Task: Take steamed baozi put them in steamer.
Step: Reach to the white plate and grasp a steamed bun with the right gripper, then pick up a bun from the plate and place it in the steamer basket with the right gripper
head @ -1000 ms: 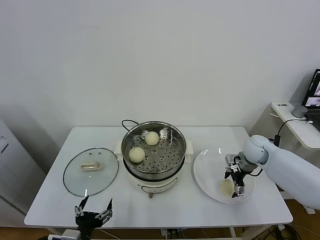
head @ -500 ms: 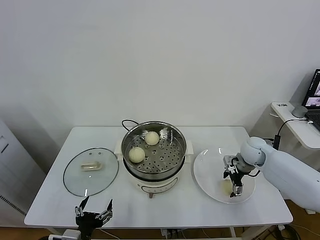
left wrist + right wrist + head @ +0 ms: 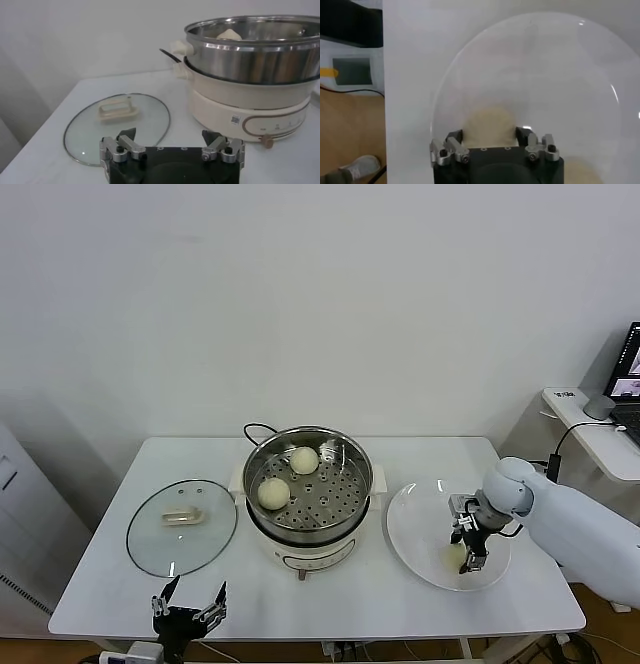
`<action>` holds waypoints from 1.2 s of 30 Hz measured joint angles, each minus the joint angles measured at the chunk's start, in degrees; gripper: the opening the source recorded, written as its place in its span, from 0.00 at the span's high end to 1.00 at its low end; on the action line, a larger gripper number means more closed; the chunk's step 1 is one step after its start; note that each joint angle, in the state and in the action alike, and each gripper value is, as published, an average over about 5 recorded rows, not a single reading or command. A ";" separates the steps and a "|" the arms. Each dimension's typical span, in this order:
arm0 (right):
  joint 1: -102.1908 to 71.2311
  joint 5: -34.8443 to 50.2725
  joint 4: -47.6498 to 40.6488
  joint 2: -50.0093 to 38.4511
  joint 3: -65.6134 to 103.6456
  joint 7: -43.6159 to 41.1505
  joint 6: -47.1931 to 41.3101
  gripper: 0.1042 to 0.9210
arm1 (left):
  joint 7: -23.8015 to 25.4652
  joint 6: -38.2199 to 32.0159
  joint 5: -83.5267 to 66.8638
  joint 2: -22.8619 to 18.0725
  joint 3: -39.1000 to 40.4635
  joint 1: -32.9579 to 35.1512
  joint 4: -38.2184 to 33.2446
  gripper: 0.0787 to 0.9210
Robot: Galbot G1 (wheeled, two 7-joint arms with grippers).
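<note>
Two steamed baozi already sit on the perforated floor of the steamer (image 3: 308, 482): one toward the back (image 3: 303, 460) and one nearer the front-left (image 3: 273, 493). The glass lid (image 3: 181, 527) lies flat on the counter (image 3: 360, 599) to the steamer's left, so the pot is open for more.

The work in hand is at the white plate (image 3: 410, 529) on the steamer's right. The right claw (image 3: 470, 557) is down over a third baozi (image 3: 489, 127), its fingers set on either side of the bun and drawn in close to its flanks; whether they are pressing it firmly enough to lift is hard to tell. Part of another cream bun (image 3: 580, 172) shows just beside the claw body in the right wrist view.

The left claw (image 3: 172, 145) waits at the counter's near edge, spread wide and empty.

By this reckoning the job is about half done, with two buns left to move.
</note>
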 measured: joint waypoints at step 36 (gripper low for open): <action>53.15 35.68 -13.75 23.41 -40.39 -5.94 18.57 0.46 | -2.52 -1.55 3.16 -1.27 -0.93 -4.50 1.16 0.12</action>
